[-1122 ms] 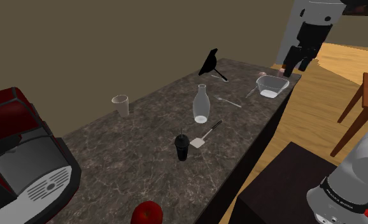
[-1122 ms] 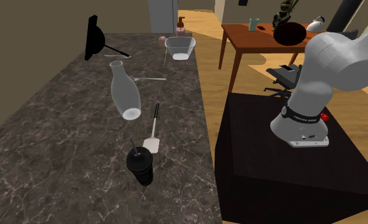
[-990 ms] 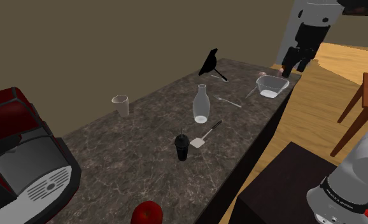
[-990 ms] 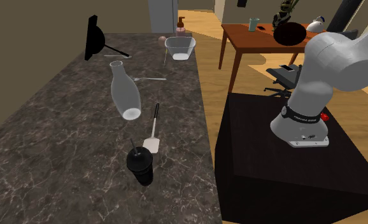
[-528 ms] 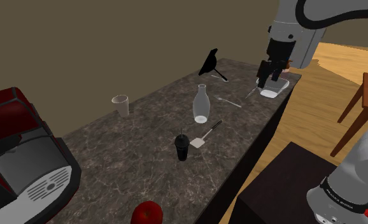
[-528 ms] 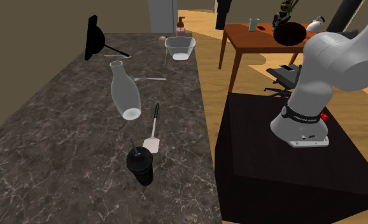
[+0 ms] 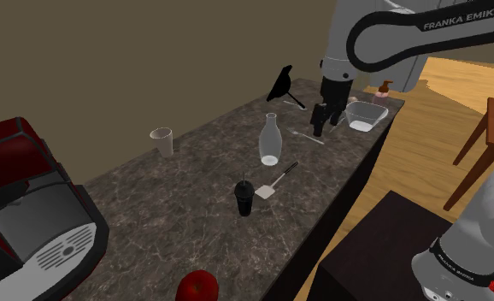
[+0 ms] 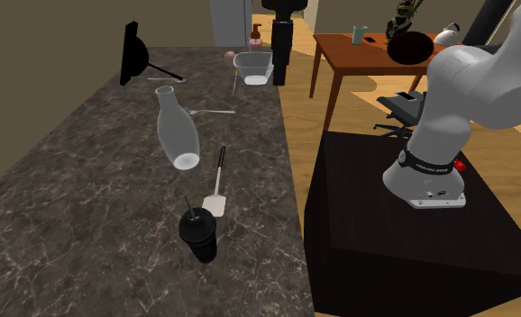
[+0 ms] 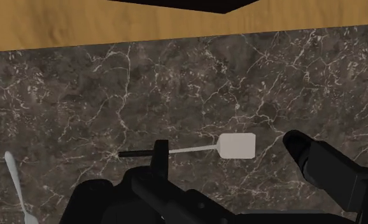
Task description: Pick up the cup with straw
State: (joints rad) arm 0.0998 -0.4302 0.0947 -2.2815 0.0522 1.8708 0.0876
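— Where is the cup with straw (image 7: 244,197)?
— It's black, upright on the marble counter (image 7: 177,214), just beside the spatula's (image 7: 275,182) white blade (a clear carafe (image 7: 270,141) stands near).
— And the gripper (image 7: 320,125)?
— High above the counter, over the area around the spatula. Its fingers stand apart, holding nothing, well apart from the cup.

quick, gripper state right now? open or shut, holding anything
Gripper: open, holding nothing. The black cup with straw stands untouched on the counter, well away from it.
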